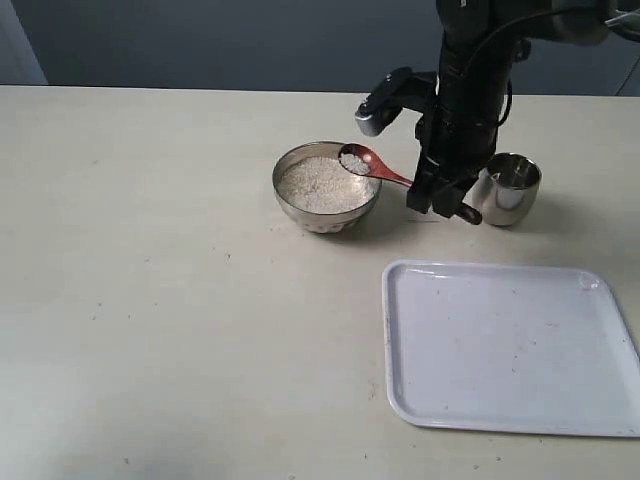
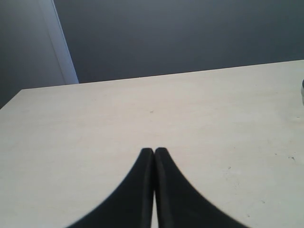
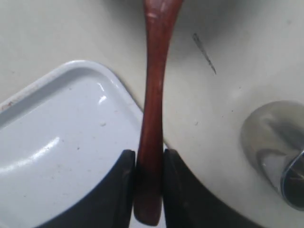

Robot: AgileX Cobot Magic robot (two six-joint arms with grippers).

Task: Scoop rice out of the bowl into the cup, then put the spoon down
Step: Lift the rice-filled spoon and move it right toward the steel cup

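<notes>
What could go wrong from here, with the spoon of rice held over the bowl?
1. The spoon carries a heap of rice at the rim of the bowl; a tilt on the way across could drop grains on the table.
2. The right gripper clamps the slim handle partway along, so the spoon might turn in its jaws.
3. The cup is narrow and stands close beside that gripper; it could be bumped.
</notes>
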